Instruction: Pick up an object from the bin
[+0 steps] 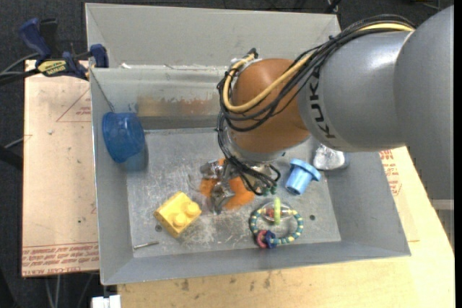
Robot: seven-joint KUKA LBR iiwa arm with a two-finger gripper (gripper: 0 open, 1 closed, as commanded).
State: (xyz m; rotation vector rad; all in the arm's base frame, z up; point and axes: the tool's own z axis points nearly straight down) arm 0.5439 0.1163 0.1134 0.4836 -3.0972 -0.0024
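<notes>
At mid-floor of the grey bin [112, 213]: one orange object [242, 192], partly hidden, taken as the landmark for every entry. Gripper [220, 187]: low at the orange object's left side; whether clenched or released cannot be told. Yellow toy brick [177, 213]: left, apart. Beaded ring [276, 223]: just below-right. Small blue spool [300, 177]: right, near. Silver piece [328, 157]: beyond the spool. Blue cup [123, 139]: far upper-left, against the wall.

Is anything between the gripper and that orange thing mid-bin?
Nothing visible does. The gripper is right down at the orange thing, which shows just beside it. The yellow brick lies to the view's left, the beaded ring towards the front, the small blue piece to the right; none is between them.
</notes>
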